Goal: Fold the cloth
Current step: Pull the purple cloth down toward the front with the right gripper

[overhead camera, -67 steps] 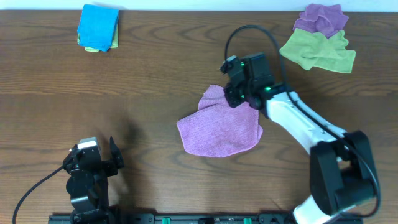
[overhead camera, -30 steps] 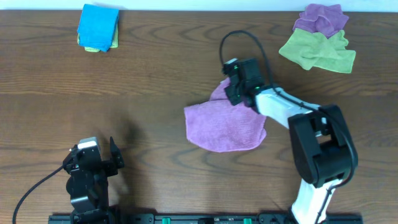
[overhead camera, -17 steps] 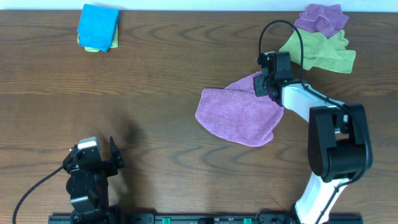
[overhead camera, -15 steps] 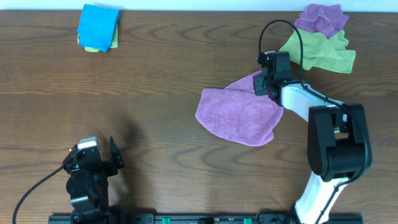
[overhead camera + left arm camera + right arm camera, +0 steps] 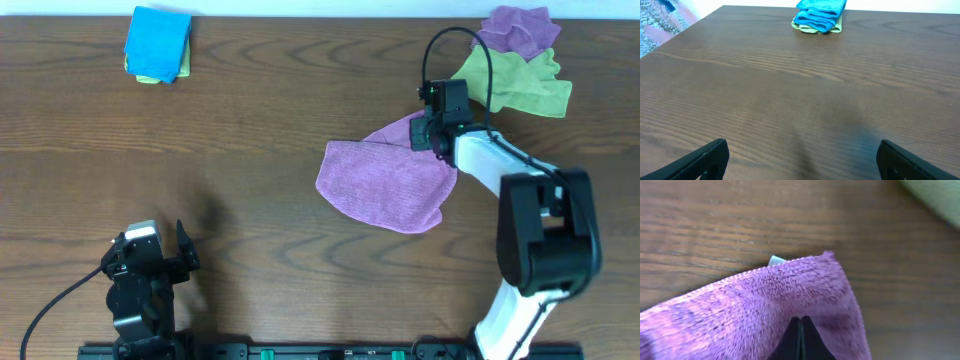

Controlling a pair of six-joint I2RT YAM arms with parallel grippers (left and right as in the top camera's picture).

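The purple cloth [image 5: 385,180] lies spread on the table right of centre, its upper right corner lifted. My right gripper [image 5: 432,135] is shut on that corner. In the right wrist view the fingertips [image 5: 801,330] meet, pinching the purple cloth [image 5: 740,320], with a small white tag at its edge. My left gripper [image 5: 160,262] rests open near the front left edge, far from the cloth. In the left wrist view its two fingers [image 5: 705,157] stand wide apart over bare wood.
A folded blue cloth on a yellow-green one [image 5: 158,45] lies at the back left, also in the left wrist view [image 5: 819,15]. A green cloth [image 5: 512,80] and another purple cloth [image 5: 518,28] are heaped at the back right, close to my right gripper.
My right gripper has dragged the purple cloth's corner to the right and toward the back, and the cloth slid right with it. In the last half second it hardly moved. The left arm is still.
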